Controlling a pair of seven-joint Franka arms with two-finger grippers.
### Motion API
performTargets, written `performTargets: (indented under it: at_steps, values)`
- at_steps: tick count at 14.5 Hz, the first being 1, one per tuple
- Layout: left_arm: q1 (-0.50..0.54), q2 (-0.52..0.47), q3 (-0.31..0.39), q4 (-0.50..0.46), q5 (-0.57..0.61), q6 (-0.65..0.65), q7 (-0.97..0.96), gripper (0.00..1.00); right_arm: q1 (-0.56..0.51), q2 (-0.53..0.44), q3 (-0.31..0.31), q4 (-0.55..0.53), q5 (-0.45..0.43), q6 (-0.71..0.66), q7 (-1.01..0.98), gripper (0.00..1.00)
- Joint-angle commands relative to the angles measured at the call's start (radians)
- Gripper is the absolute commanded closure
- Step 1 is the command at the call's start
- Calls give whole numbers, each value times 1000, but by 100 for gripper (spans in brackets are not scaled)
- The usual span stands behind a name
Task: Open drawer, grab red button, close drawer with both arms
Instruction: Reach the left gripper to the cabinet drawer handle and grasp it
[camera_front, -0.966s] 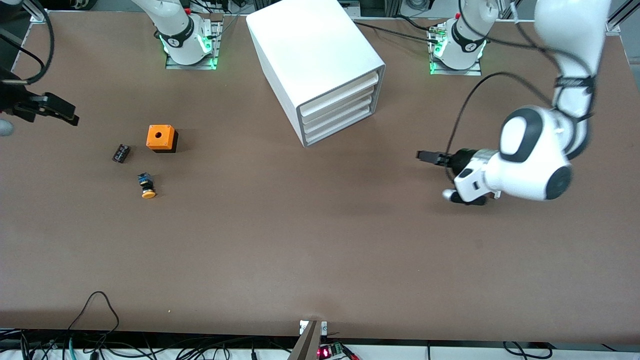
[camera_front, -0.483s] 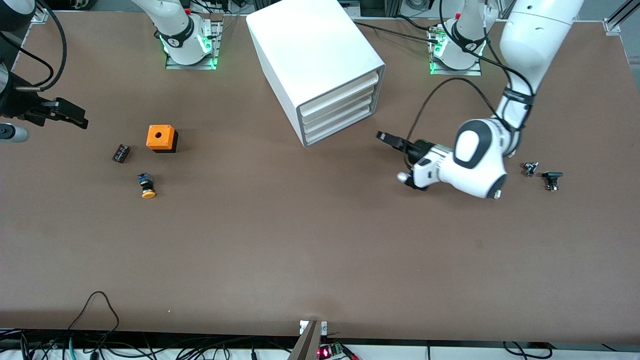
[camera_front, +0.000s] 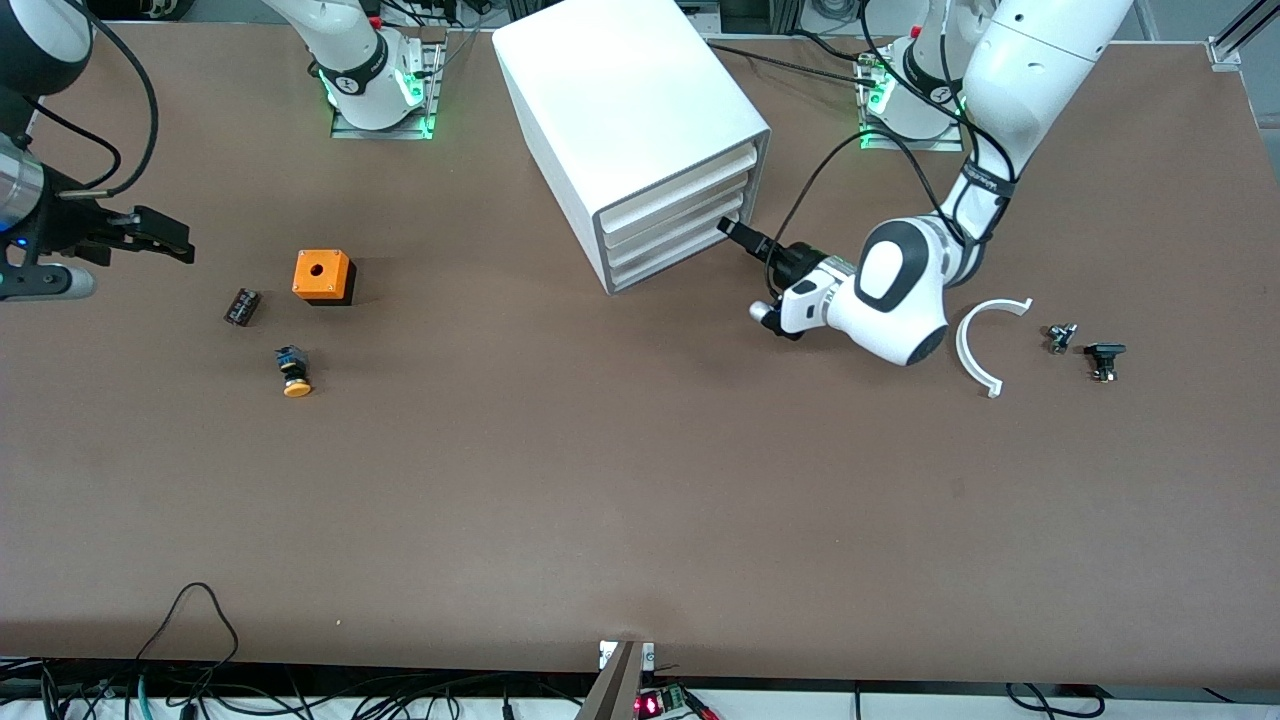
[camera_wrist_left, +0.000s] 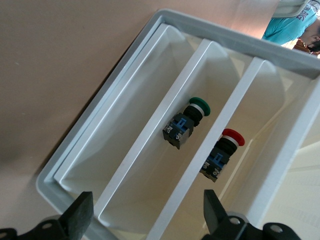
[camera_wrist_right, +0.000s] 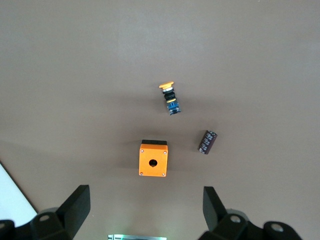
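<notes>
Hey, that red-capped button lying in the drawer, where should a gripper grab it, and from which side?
Probably the black-blue body, just below the red cap. The button lies on its side on the floor of a shallow drawer, so come from above once the drawer is out, with the jaws closing across the body.

Left tool (camera_front: 730, 228) swinging in from the desk's three o'clock end to the cabinet (camera_front: 640, 140) front, right tool (camera_front: 165, 236) edging inward, white curved piece (camera_front: 975, 350) now uncovered

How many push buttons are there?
3. An orange-capped button lies on the table near the right arm's end, by the orange box. A green-capped button and a red-capped button lie in neighbouring drawer compartments. More may be hidden inside the cabinet.
</notes>
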Motion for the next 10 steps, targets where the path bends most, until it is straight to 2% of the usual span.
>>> performTargets:
  at_steps: [1, 5, 6, 7, 9, 10]
  values:
    - [5, -49, -57, -88, -58, 69, 28, 5, 5, 19, -5, 18, 22, -22, -24, 0]
    - [5, -58, -109, -121, -101, 113, 28, 13, 12, 20, -5, 18, 25, -22, -11, 0]
    - [5, -58, -112, -126, -102, 113, 28, 21, 15, 28, -5, 18, 25, -23, -12, 0]
    - [5, -60, -112, -128, -102, 113, 28, 35, 25, 29, -5, 19, 23, -25, -11, 0]
    - [5, -60, -114, -131, -102, 113, 28, 96, 35, 32, -5, 19, 23, -23, -17, 0]
    - [5, -60, -114, -131, -102, 113, 28, 100, 33, 32, -5, 22, 23, -23, -23, 0]
